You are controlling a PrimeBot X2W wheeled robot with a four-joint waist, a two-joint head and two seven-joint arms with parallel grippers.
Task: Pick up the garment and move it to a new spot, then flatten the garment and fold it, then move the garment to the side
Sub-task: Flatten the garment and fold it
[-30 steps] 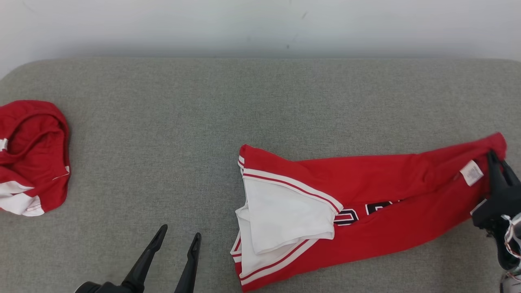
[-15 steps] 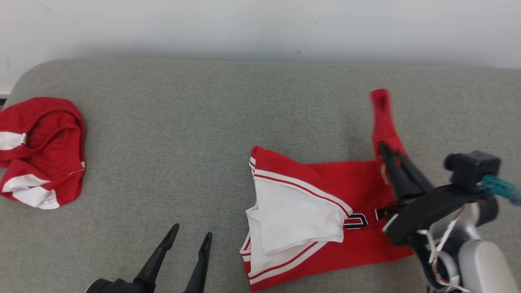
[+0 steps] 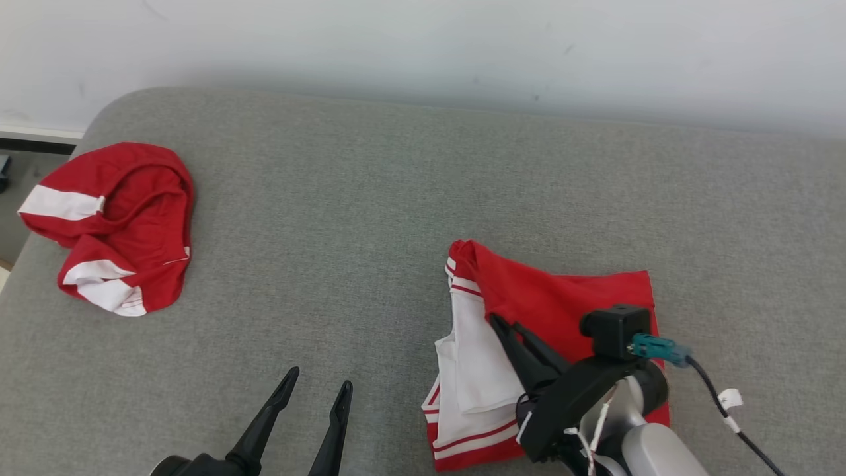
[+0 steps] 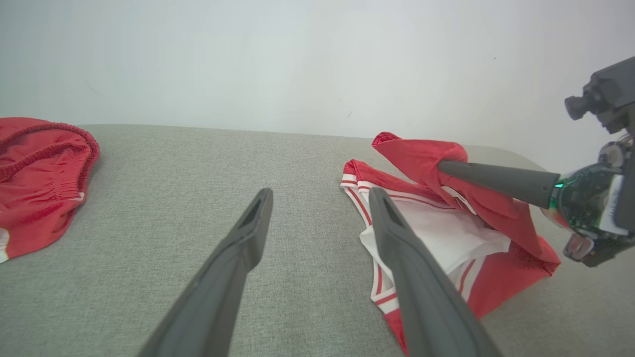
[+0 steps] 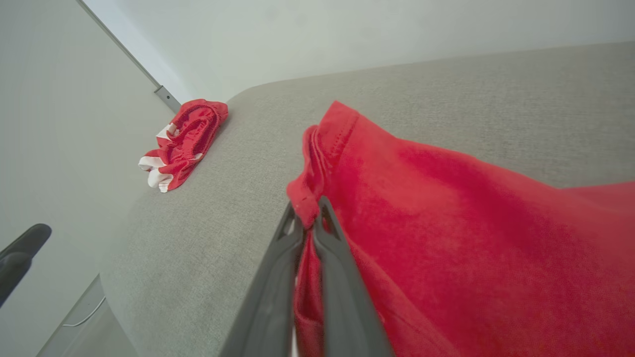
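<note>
The garment is a red jersey with white panels and striped trim, lying at the centre right of the grey cushion. Its red end is folded over toward its white end. My right gripper is shut on a red hem of the garment, and the pinch shows between its fingertips. That held flap hangs a little above the white part in the left wrist view. My left gripper stands open over bare cushion left of the garment, nothing between its fingers.
A second red and white garment lies crumpled at the cushion's far left edge, also seen as a red heap. A pale wall runs behind. The cushion's rounded left corner drops to the floor.
My right gripper has carried the garment's right end up and over to the left, laying it across the white part. The head camera has turned, shifting everything rightward. The left gripper stays open.
</note>
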